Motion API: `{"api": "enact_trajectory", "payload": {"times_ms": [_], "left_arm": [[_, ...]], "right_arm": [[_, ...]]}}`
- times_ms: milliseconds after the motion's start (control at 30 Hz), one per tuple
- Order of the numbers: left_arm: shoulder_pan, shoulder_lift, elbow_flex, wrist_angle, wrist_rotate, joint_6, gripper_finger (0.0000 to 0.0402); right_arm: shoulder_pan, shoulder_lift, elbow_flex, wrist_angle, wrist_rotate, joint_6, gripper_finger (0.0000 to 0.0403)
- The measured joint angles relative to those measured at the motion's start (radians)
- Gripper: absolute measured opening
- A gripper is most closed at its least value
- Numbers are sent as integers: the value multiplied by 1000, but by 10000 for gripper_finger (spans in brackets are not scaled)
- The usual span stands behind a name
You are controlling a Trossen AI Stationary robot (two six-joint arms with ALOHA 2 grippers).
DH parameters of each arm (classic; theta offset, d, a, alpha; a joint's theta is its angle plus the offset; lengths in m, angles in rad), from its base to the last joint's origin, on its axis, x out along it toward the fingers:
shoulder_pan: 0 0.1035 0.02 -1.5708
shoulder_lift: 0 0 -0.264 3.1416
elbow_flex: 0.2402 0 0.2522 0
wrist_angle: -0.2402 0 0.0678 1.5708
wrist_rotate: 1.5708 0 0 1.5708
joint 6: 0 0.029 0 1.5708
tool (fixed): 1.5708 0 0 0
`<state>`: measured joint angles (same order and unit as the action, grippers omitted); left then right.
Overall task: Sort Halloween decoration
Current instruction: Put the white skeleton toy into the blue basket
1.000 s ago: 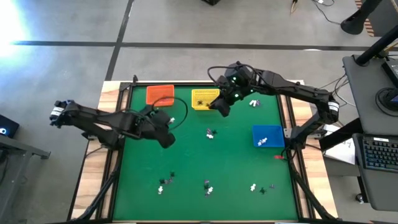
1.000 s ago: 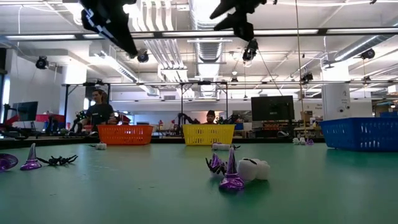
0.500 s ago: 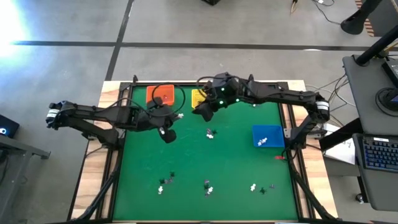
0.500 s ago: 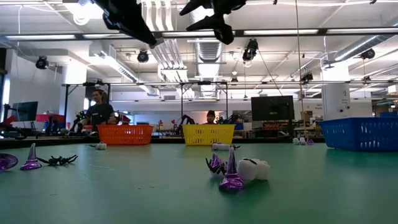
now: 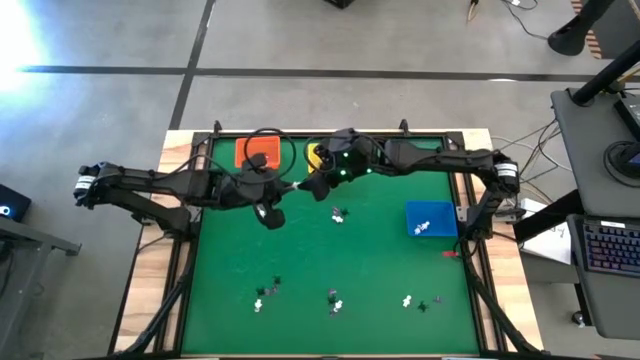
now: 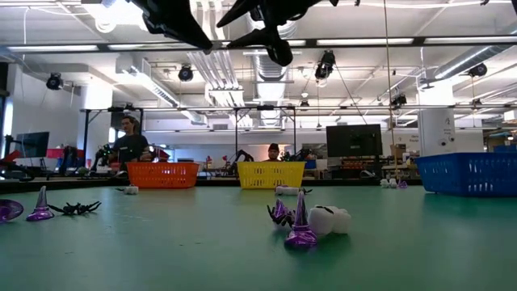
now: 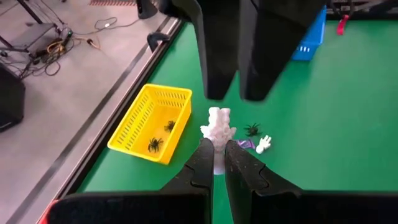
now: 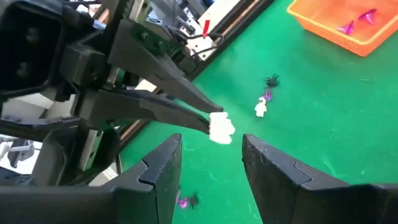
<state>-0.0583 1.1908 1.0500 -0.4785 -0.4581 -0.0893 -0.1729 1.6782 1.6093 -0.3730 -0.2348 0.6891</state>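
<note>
— Where were the two hands?
— Both were up in the air near the worktop's [image 5: 300, 260] far edge, nose to nose. The left hand [image 7: 214, 155] had its fingers pinched shut on a small white trinket [image 7: 218, 125]; the right hand [image 8: 210, 163] faced it with its fingers part open, the white piece in front of the gap, nothing gripped.
— And the baskets?
— Orange basket [image 5: 257, 152] and yellow basket [image 7: 151, 122] sat along the far edge, with black spiders [image 7: 154, 144] in the yellow one. The blue basket [image 5: 430, 219] sat by the right edge, holding white pieces.
— The rest of the decorations?
— A small cluster [image 5: 339, 214] lay mid-worktop, and more trinkets [image 5: 335, 300] were scattered along the near edge.
</note>
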Motion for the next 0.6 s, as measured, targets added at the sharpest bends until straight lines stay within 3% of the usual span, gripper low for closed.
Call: {"api": "enact_trajectory", "payload": {"times_ms": [333, 600], "left_arm": [[11, 0, 0, 33, 31, 20, 0], [20, 0, 0, 30, 32, 25, 1]], "right_arm": [[9, 23, 0, 46, 15, 9, 157], [9, 28, 0, 40, 27, 10, 107]]}}
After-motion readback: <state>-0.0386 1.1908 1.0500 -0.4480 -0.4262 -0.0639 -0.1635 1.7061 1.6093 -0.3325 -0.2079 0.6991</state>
